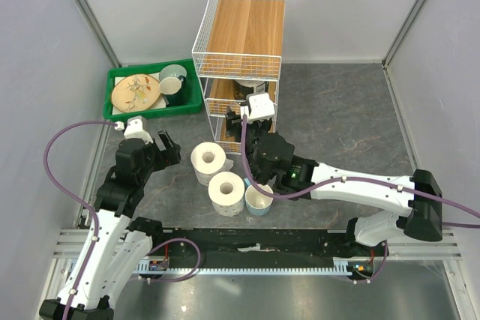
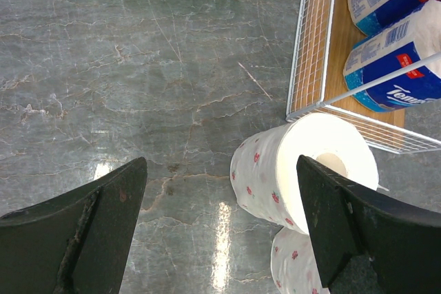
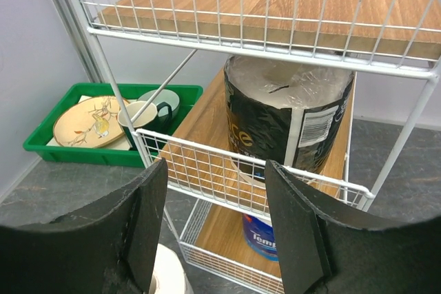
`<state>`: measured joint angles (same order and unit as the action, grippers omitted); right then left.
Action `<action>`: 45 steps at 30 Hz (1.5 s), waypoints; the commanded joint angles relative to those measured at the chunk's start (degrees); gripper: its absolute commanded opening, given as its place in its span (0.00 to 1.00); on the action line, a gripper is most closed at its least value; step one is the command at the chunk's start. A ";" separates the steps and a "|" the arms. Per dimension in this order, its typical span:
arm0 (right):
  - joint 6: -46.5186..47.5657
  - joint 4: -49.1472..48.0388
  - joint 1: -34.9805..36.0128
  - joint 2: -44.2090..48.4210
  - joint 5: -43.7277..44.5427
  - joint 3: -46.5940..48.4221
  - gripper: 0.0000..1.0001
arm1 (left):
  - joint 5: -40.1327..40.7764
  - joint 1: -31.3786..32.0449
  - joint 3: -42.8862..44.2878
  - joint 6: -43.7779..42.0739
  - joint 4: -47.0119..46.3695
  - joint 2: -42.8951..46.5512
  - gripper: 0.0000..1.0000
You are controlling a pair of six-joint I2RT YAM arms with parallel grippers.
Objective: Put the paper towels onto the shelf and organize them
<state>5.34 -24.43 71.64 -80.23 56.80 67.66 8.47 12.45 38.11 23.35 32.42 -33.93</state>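
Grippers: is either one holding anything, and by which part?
Nothing is held. The right gripper stands open before the dark-wrapped roll on the shelf; the left gripper is open near a white roll.

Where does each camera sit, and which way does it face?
Top external: above and behind, looking down on table, shelf, green tray; both arms show.
Left wrist: on left arm, looking down past left gripper at a flowered paper roll.
Right wrist: on right arm, facing the shelf's dark-wrapped roll past right gripper.
Shared: all three see shelf and green tray.
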 commanded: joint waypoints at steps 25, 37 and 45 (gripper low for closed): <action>0.81 -2.65 -5.63 -3.97 -2.21 2.04 0.66 | -0.03 -0.32 0.74 -0.68 -2.72 0.27 0.97; 0.98 -3.00 -8.00 -5.99 -3.80 3.36 0.66 | -0.03 -0.32 0.83 -0.68 -2.72 0.36 0.97; 1.60 -2.82 -8.97 -7.57 -4.76 4.67 0.66 | -0.03 -0.32 0.83 -0.68 -2.72 0.27 0.97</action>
<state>6.20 -25.63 63.46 -86.94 53.30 69.28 8.47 12.45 38.11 23.35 32.42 -33.91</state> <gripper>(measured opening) 0.658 0.965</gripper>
